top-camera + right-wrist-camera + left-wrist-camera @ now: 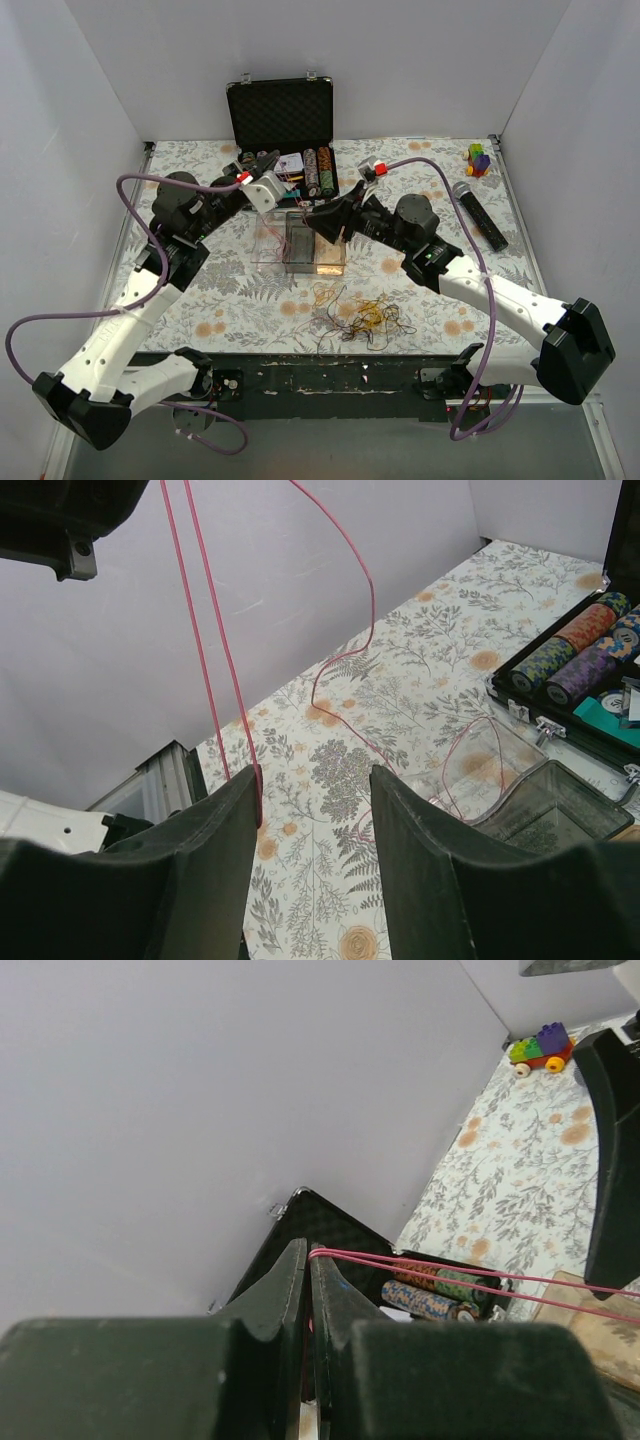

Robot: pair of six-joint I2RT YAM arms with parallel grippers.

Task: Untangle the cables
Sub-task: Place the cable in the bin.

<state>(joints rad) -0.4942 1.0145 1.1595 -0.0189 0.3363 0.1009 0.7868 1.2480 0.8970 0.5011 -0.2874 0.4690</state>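
Note:
The cables (362, 316) lie as a loose clump of yellow, dark and pink wires on the floral cloth near the front edge. One pink cable (470, 1278) is out of the clump. My left gripper (308, 1253) is shut on it, raised in front of the black case (283, 122). Two strands of this pink cable (205, 650) run down to my right gripper (315, 780). That gripper is open, and the cable rests against the inner side of its left finger (235, 825). More of the cable trails into the clear boxes (540, 800). In the top view my right gripper (313, 215) hovers over those boxes.
The open black case holds rolls of poker chips (318, 172). Clear plastic boxes (300, 242) stand mid-table. A black microphone (481, 214) lies at the right, and a toy block car (479, 158) sits at the back right. White walls close in three sides.

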